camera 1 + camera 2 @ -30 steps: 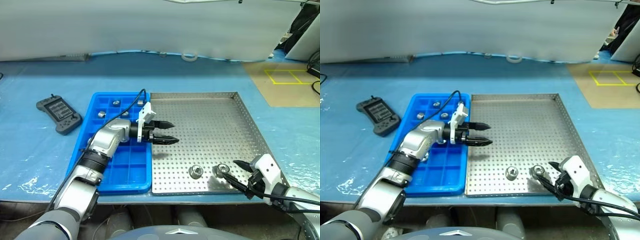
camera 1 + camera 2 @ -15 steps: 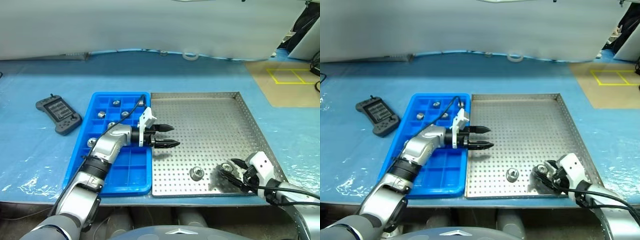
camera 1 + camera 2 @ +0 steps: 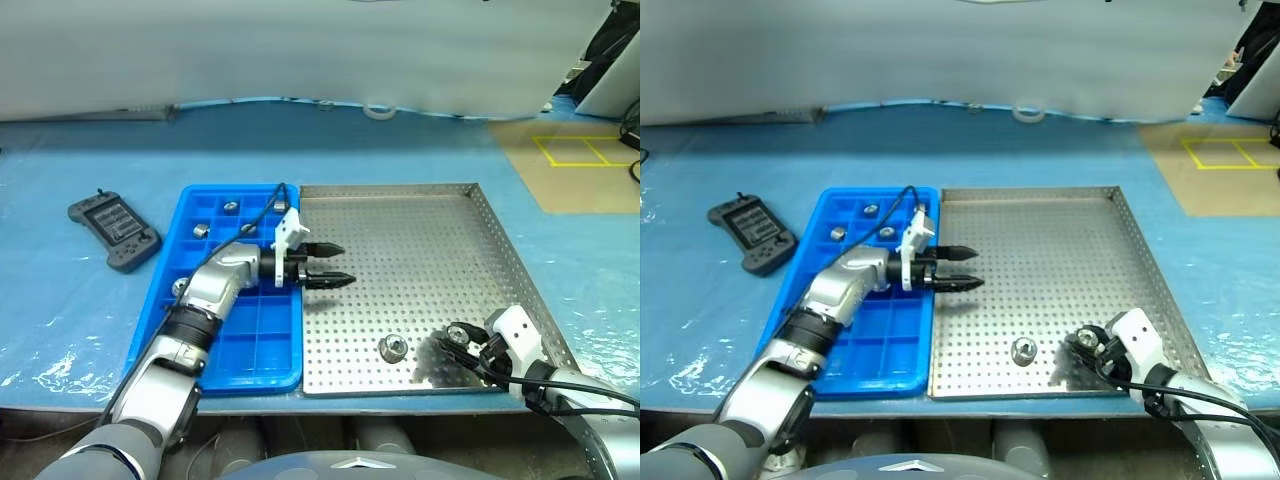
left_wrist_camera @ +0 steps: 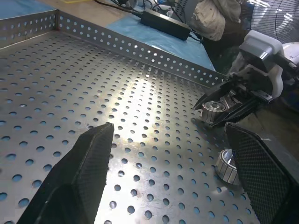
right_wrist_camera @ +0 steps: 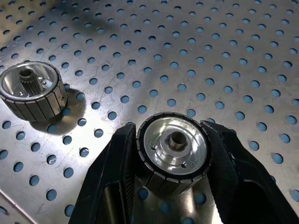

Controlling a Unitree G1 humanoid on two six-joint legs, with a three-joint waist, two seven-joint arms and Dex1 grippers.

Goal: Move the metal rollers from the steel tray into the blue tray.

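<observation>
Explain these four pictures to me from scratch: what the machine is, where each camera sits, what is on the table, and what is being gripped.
This is a humanoid robot with two arms, each ending in a gripper of two black fingers. Two pictures come from cameras on its head, looking down over the table; the other two come from cameras on its wrists, looking along the fingers.

On the blue-covered table lie a steel tray with a dotted floor, a blue tray divided into small squares, and a black controller.

The left gripper hangs open over the steel tray's edge, holding nothing. The right gripper has its fingers against both sides of one metal roller. A second roller lies free beside it. A few rollers already sit in the blue tray.
</observation>
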